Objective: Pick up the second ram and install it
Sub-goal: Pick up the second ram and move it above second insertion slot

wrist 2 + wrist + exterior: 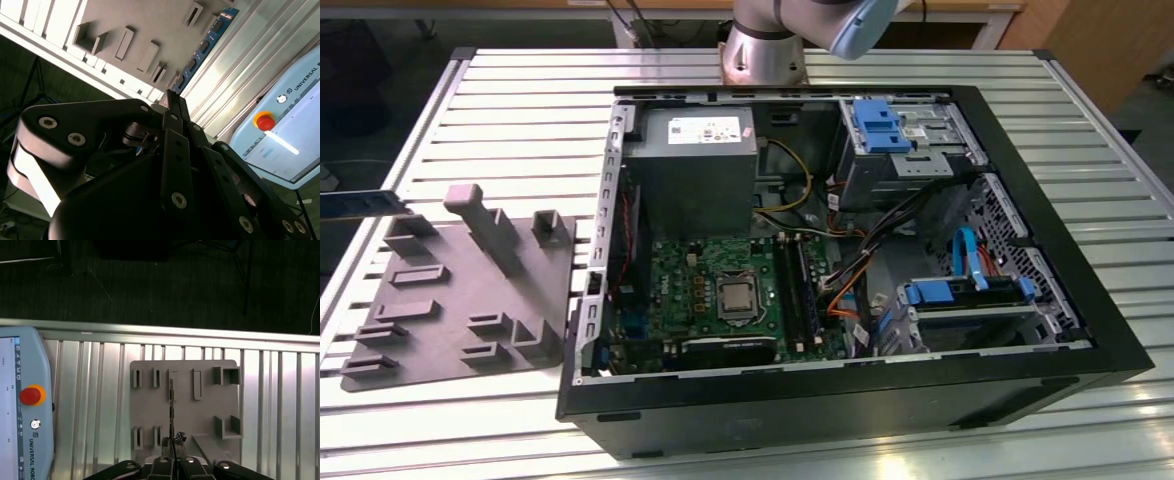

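The second ram (205, 45), a narrow blue board with black chips, sticks out from my gripper (172, 97), whose fingers are shut on one of its ends. In the first wrist view the ram (171, 405) shows edge-on as a thin line ahead of the gripper (172, 444), held in the air well above the grey moulded tray (205, 410). In the exterior view the ram (360, 203) pokes in from the exterior view's left edge, just beyond the tray (454, 290). The black motherboard sockets (798, 285) lie inside the open computer case (854, 400).
A teach pendant (25, 405) with a red stop button lies on the slatted metal table (280, 405) beside the tray. The case holds a power supply (691, 160), cables and blue drive brackets (881, 125). The arm's base (767, 45) stands behind the case.
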Available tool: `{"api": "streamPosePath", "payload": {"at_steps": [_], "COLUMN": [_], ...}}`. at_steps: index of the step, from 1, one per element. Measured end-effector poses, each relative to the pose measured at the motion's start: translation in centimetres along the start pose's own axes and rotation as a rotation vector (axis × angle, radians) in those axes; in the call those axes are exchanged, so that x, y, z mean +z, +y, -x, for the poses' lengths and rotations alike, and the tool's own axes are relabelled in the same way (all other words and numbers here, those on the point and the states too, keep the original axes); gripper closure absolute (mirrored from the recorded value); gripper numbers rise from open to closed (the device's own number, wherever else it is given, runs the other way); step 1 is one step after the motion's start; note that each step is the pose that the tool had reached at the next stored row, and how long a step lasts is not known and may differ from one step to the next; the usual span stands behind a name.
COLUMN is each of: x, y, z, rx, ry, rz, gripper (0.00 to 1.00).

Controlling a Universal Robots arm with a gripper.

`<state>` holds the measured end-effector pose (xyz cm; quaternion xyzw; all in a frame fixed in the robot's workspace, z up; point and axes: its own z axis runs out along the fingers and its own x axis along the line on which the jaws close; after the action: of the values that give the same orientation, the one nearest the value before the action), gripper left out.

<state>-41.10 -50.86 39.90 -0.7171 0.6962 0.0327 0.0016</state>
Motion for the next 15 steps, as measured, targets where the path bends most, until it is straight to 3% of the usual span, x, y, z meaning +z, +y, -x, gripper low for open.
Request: {"api": "streamPosePath", "payload": {"at_steps": [15], "x": [-0.03], "y": [-0.71], "z": [-0.02], "rx": [0.0], "ry": [-0.0001], "rz": [-0.0001], "gripper": [0.88]}}
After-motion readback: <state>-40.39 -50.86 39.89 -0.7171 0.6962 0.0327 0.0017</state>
